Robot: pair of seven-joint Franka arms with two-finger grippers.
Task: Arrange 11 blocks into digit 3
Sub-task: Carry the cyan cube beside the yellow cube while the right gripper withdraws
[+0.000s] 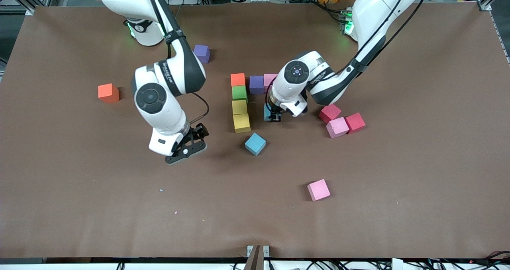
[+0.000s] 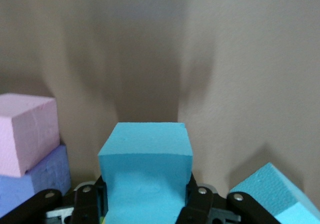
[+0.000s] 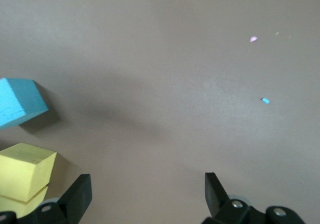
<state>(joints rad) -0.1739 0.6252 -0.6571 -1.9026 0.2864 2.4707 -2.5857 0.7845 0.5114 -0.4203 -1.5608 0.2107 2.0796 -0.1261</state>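
Front view, left to right: my right jaws (image 1: 187, 148) hang wide open and empty over bare tabletop (image 1: 79, 182) at centre-left, waiting. At centre, my left jaws (image 1: 272, 116) are clamped on a light blue cube (image 2: 146, 176), matte and square-edged, just beside the yellow column (image 1: 240, 117). I should lower it level, flush against its neighbours, before letting go.

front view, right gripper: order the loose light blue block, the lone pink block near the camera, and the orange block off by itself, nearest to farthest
From the right gripper, open, low over bare table:
1. Loose light blue block, beside the gripper toward the left arm's end, just nearer the camera than the yellow blocks.
2. Lone orange block, toward the right arm's end, farther from the camera.
3. Lone pink block, nearest the camera, toward the left arm's end.
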